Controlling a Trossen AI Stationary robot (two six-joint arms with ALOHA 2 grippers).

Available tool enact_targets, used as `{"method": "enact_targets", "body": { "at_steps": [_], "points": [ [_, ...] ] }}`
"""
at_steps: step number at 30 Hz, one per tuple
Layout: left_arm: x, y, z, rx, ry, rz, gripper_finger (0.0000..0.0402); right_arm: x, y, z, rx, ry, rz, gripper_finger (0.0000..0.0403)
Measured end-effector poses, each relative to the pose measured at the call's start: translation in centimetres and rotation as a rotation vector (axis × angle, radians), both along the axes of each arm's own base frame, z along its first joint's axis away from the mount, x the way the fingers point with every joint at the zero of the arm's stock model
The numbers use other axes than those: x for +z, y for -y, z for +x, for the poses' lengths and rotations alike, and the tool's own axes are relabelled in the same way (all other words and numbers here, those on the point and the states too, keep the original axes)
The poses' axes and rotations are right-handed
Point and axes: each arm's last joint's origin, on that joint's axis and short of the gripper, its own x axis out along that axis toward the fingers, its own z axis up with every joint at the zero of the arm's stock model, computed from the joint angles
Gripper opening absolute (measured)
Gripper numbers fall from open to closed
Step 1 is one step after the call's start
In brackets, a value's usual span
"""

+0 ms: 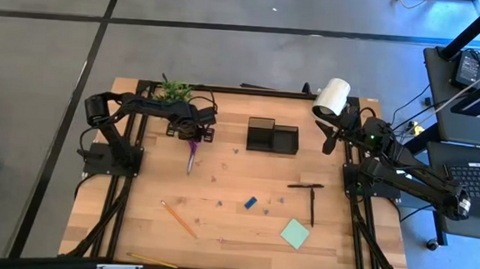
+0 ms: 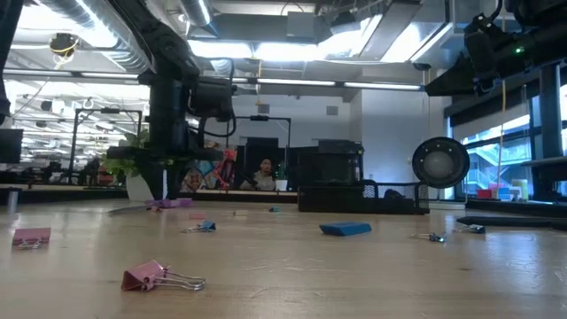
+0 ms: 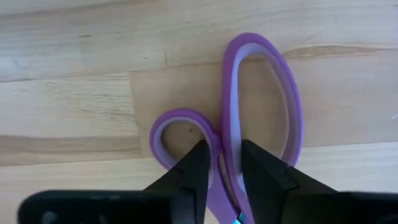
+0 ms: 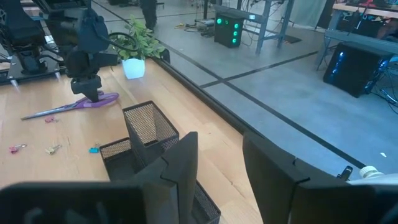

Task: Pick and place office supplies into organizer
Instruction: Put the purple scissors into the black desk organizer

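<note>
The purple-handled scissors lie flat on the table left of the black mesh organizer, blades toward the near edge. My left gripper stands over their handles, fingers pointing down. My right gripper hovers open at the table's far right, beside the organizer, touching nothing. Two black pens, a blue block, a green sticky-note pad, an orange pencil and a yellow pencil lie loose on the near half. My left gripper comes from above, pointing down. It pinches the scissors where the two handle loops meet, one finger on the small loop's side, the other inside the large loop. The scissors still lie flat on the wood.
A potted plant stands at the far edge behind my left gripper, and a white cylinder at the far right corner. Small binder clips are scattered over the middle of the table. A person sits in the room beyond.
</note>
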Motion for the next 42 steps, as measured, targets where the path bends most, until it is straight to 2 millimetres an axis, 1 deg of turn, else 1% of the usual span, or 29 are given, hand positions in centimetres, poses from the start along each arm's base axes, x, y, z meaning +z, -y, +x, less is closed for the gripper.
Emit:
{"method": "enact_targets", "body": {
  "at_steps": [3,9,12,14,16,18,20,22,24,29,32,34,36,42],
  "points": [
    [0.0,0.0,0.0,-0.011,0.0,-0.001,0.0063,0.0,0.0,0.0,0.0,0.0,0.0,0.0133],
    [0.1,0.1,0.0,-0.052,0.007,-0.024,0.0064,0.0,0.0,0.0,0.0,0.0,0.0,0.0133],
    [0.4,0.3,0.3,-0.1,0.03,-0.051,0.0063,0.0,0.0,0.0,0.0,0.0,0.0,0.0133],
    [1.3,0.3,0.9,-0.143,0.063,-0.04,0.0064,0.0,0.0,0.0,0.0,0.0,0.0,0.0133],
    [2.6,0.2,1.5,-0.182,0.109,-0.01,0.0063,0.0,0.0,0.0,0.0,0.0,0.001,0.0133],
    [4.2,-0.1,2.0,-0.222,0.153,0.027,0.0063,0.0,0.0,0.0,-0.001,0.001,0.002,0.0133],
    [6.3,-0.3,2.5,-0.268,0.216,0.074,0.0063,0.0,0.0,0.0,0.0,0.001,0.002,0.0133],
    [8.7,-0.4,2.9,-0.319,0.283,0.135,0.0063,0.0,0.0,0.0,-0.001,0.002,0.003,0.0133],
    [10.9,-0.6,3.2,-0.386,0.371,0.241,0.0063,0.0,0.0,0.0,-0.001,0.002,0.003,0.0133],
    [16.6,-0.9,4.4,-0.556,0.696,0.627,0.0063,0.0,0.0,0.0,-0.002,0.003,0.005,0.0133],
    [18.8,-0.7,5.2,-0.632,0.828,0.829,0.0064,0.0,0.0,0.0,-0.002,0.006,0.008,0.0133],
    [19.7,-0.6,5.6,-0.679,0.881,0.934,0.0066,0.0,0.0,0.0,-0.007,0.017,0.021,0.0133],
    [20.1,-0.5,6.1,-0.729,0.92,1.013,0.0067,0.0,0.0,0.0,-0.008,0.02,0.025,0.0133],
    [19.2,-0.5,8.2,-0.817,0.925,1.15,0.0067,0.3,0.0,0.1,-0.008,0.047,0.01,0.0133]
  ]
}}
